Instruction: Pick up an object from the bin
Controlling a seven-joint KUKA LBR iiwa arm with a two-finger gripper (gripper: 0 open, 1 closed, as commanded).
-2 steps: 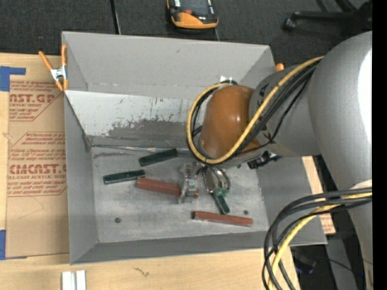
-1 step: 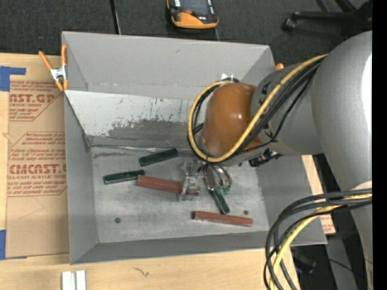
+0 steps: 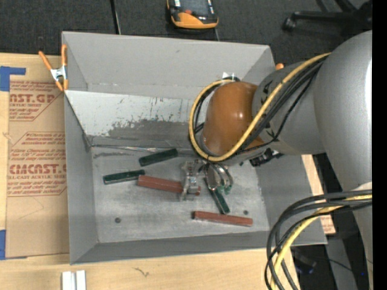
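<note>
Grey metal bin seen from above, floor strewn with thin sticks. Two-finger gripper low at centre-right, at right end of long flat red-brown stick, beside short dark green stick. Cannot tell whether spread or pressed together.

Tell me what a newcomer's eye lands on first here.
The arm's orange cover looms over the grey bin's right half, its claw low between a red-brown stick and a dark green stick. Another red-brown stick lies near the front wall; two more green sticks lie further left.
</note>
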